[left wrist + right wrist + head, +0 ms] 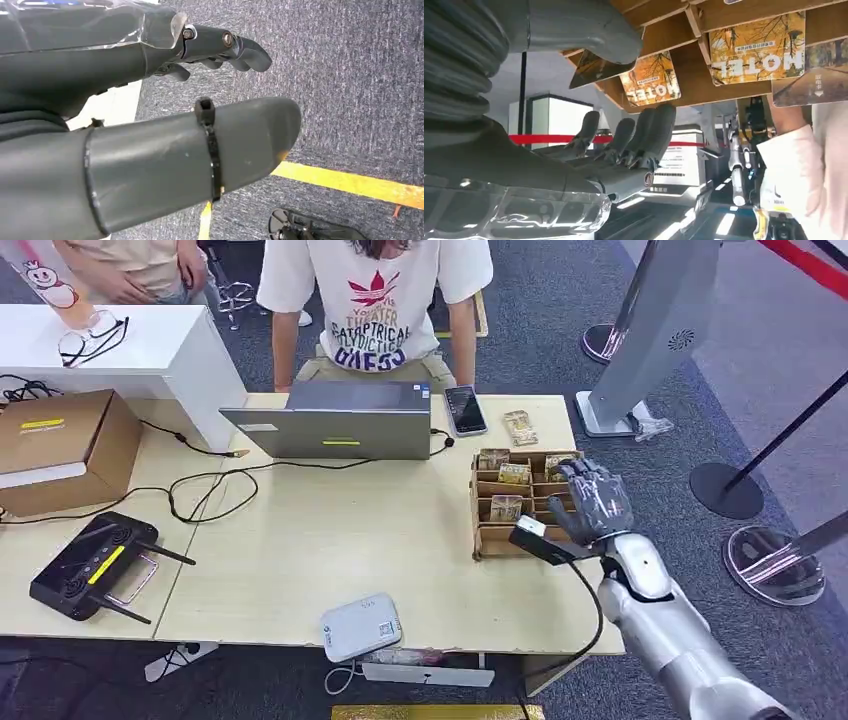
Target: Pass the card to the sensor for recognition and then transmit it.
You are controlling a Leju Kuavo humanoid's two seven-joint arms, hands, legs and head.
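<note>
Brown cardboard card rack (490,540) sat at the right end of the pale wood table (330,540), split into small compartments. Several hotel cards (514,474) stood in its slots, autumn-leaf print; in the right wrist view the same cards (756,47) read "HOTEL". One loose card (519,427) lay flat on the table just beyond the rack, beside a phone (465,409).

Right hand (592,500) was over the rack's right side, fingers spread and slightly curled, palm toward the slots. In the right wrist view the thumb (584,30) lay against the edge of one card (596,70) in the rack; the fingers (644,135) hung apart from it. Nothing gripped as far as I could see, so hand wide, holding nothing.

Left hand (165,120) hung over grey carpet with a yellow floor line (350,182) under it. Fingers loosely extended, thumb apart, nothing in it.

White card reader (361,627) sat at the table's near edge, well apart from the rack, cable running off the edge. Grey laptop (335,420) stood at the far side, in front of a seated person in a white printed T-shirt (378,300). Black controller with antennas (92,565) on the left, cardboard box (60,445) behind it.
</note>
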